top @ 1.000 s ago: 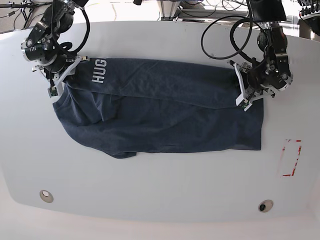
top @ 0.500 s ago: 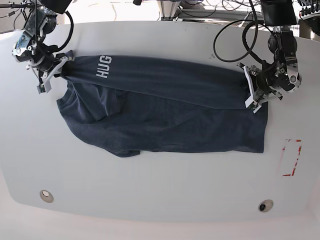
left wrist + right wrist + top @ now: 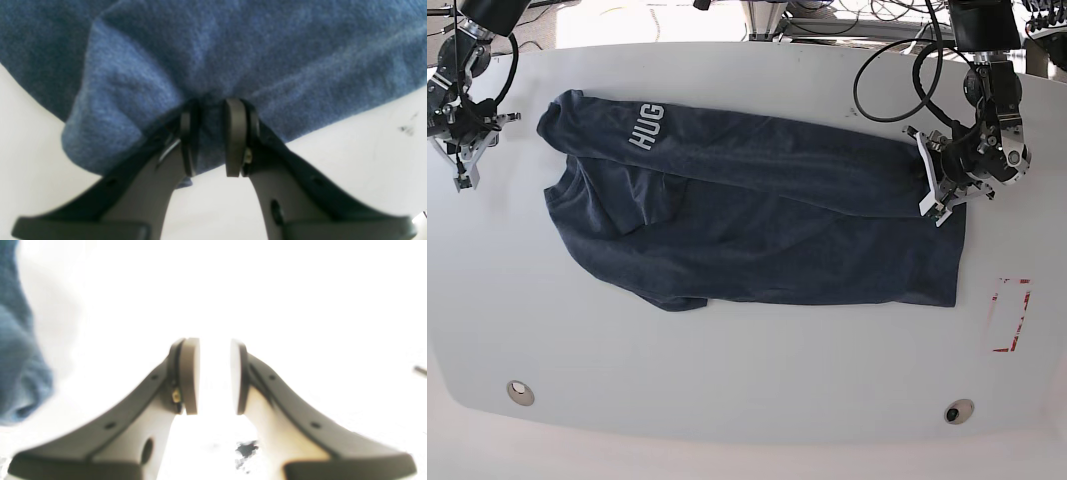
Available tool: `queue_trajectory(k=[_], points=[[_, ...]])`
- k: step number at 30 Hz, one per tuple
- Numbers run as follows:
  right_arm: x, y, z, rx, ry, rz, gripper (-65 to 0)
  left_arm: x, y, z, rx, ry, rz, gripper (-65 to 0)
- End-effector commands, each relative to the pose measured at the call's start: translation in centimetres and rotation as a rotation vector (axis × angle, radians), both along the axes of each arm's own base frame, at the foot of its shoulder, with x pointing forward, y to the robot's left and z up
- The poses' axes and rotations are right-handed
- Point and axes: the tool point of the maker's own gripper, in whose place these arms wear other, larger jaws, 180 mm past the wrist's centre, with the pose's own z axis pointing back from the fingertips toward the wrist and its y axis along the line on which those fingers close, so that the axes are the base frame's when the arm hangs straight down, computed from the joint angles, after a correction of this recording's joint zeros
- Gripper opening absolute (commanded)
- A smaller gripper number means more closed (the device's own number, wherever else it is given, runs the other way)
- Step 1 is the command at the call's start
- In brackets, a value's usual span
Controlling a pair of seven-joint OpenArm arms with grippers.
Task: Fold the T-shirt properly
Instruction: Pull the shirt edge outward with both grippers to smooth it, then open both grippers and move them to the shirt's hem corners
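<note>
The T-shirt (image 3: 757, 230) lies spread across the middle of the white worktop (image 3: 747, 370), its white lettering up at about 10 o'clock, the hem end toward 3 o'clock, and a rumpled sleeve bulging along the 8 o'clock side. The left hand (image 3: 208, 136) is clenched on a pinch of the cloth at the 3 o'clock edge, and its wrist view shows blue fabric bunched between the pads. The right hand (image 3: 215, 376) is released and holds nothing: its pads stand a little apart over bare worktop, with the shirt only at the 9 o'clock margin of its wrist view, and in the base view it sits well apart from the collar end, out at 9 o'clock. From here the fold looks only partly made, and the main risk is a lopsided pull: with just one end gripped, any drag by the left hand could slide the whole garment or skew the top layer. The bunched sleeve could also get trapped under the next fold, leaving a lump.
</note>
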Motion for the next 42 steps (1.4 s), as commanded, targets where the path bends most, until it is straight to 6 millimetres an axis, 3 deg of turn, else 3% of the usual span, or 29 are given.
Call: queue_trajectory(k=[1,5,9,17,22,28,35,42], points=[[2.2,1.4,2.7,-0.027,-0.076,0.038,-51.2,-0.8,1.3,-0.4,0.07,0.045,0.006,-54.2],[2.6,4.1,4.3,-0.041,-0.102,0.055,-51.2,-0.9,0.7,-0.6,0.056,0.05,0.007,-54.2],[3.2,8.5,4.3,0.03,-0.165,0.059,-51.2,-1.0,0.9,-0.6,0.069,0.068,0.009,-54.2],[2.8,15.4,0.7,0.25,-0.157,0.018,-51.2,-0.7,0.7,0.1,0.073,0.04,0.0,-54.2],[2.2,18.3,-0.9,0.314,-0.114,0.042,-51.4,-0.6,0.7,0.2,0.074,0.04,0.0,-54.2],[0.9,19.1,-1.9,0.322,-0.081,0.071,-51.5,-0.6,0.7,0.2,0.074,0.04,0.0,-54.2],[-2.1,16.4,-4.3,0.259,0.049,0.057,-51.4,-0.8,0.7,0.1,0.076,0.045,0.0,-54.2],[-3.4,12.8,-6.8,0.244,0.092,0.045,-51.4,-1.9,1.2,-0.5,0.084,0.069,0.005,-54.2]])
